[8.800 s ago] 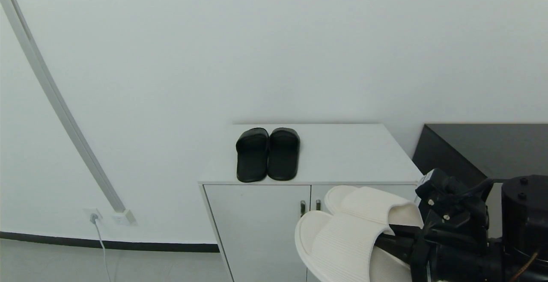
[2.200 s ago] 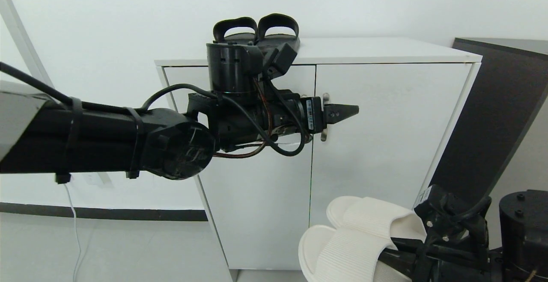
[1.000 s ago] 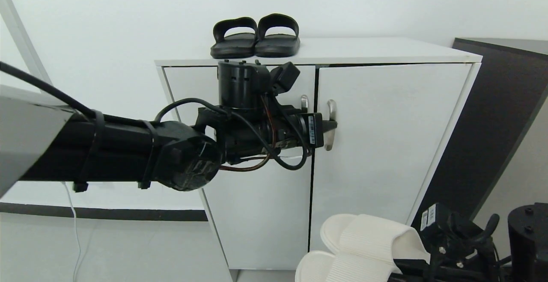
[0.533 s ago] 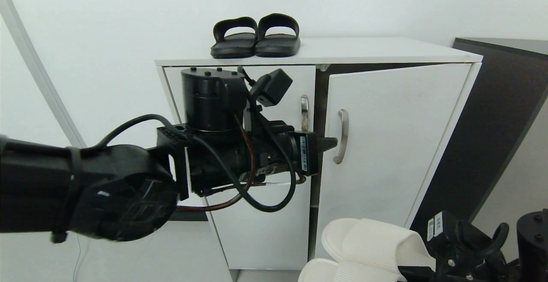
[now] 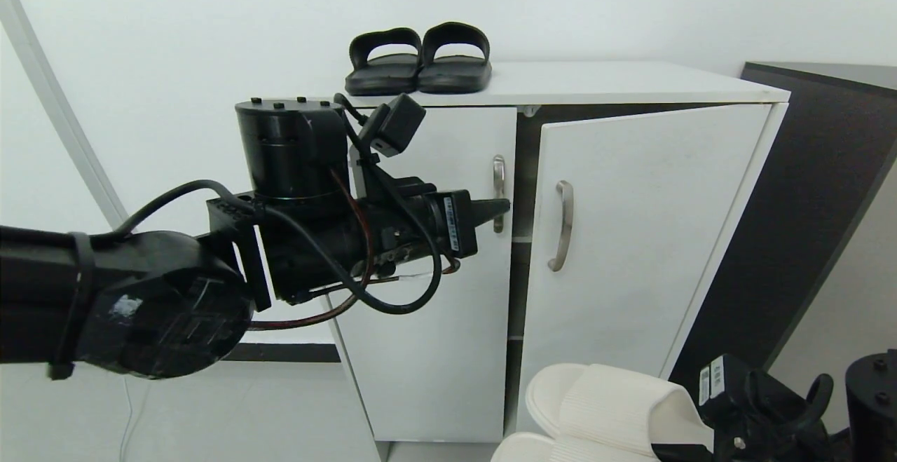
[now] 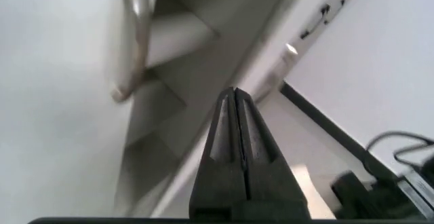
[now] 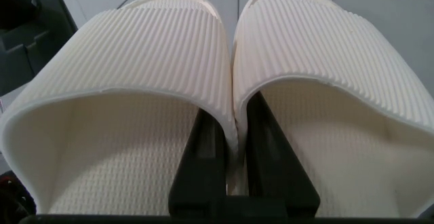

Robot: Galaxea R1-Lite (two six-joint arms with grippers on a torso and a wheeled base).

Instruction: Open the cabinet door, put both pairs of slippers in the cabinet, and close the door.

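Observation:
The white cabinet [image 5: 617,83] has its right door [image 5: 645,238] ajar, leaving a dark gap [image 5: 522,238] beside the closed left door. The black slippers [image 5: 418,59] lie side by side on the cabinet top. My left gripper [image 5: 503,205] hangs shut and holding nothing in front of the left door's handle [image 5: 497,174], a little left of the right door's handle [image 5: 561,226]. In the left wrist view its fingertips [image 6: 235,96] are pressed together before the gap, with shelves behind. The white slippers [image 5: 603,413] are low at the right. My right gripper [image 7: 232,149] is shut on their adjoining inner walls [image 7: 230,81].
A dark panel [image 5: 806,202] stands against the cabinet's right side, close to the ajar door's hinge edge. A grey strip [image 5: 49,111] runs down the wall at the left. Bare wall and floor lie left of the cabinet.
The right door has swung from a thin crack to ajar. My left gripper has come off its handle and drawn back to the left. The white slippers have sunk slightly lower.

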